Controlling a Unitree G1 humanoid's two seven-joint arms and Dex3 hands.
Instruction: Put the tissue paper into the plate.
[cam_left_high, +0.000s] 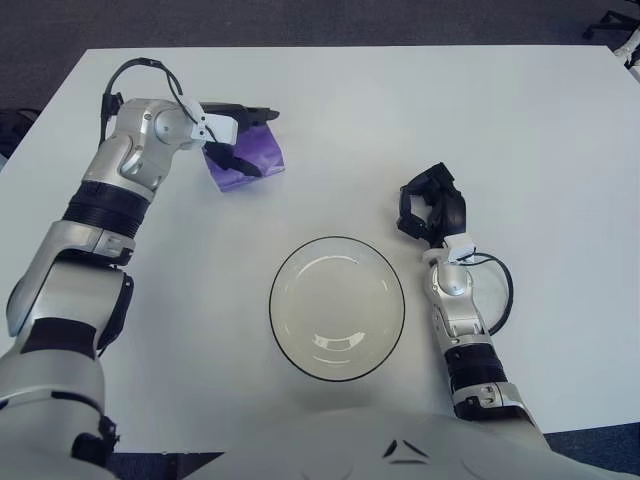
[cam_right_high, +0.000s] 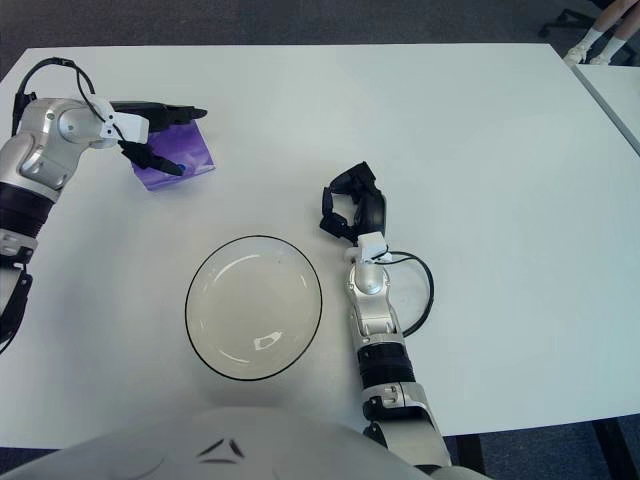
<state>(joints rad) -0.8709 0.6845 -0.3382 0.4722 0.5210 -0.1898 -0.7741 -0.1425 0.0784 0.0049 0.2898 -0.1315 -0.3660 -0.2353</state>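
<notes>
Grasping step: in the upper left, the left hand (cam_left_high: 243, 135) straddles the purple tissue pack (cam_left_high: 250, 160), fingers spread either side, not yet pinching. Next, clamp and lift toward the plate (cam_left_high: 337, 307) at lower centre. Right hand (cam_left_high: 432, 207), curled, sits right of the plate

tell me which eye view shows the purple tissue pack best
The left eye view: the purple tissue pack sits further inside the picture, between the left hand fingers. The right eye view shows the same pack nearer its left edge, equally covered by fingers.
</notes>
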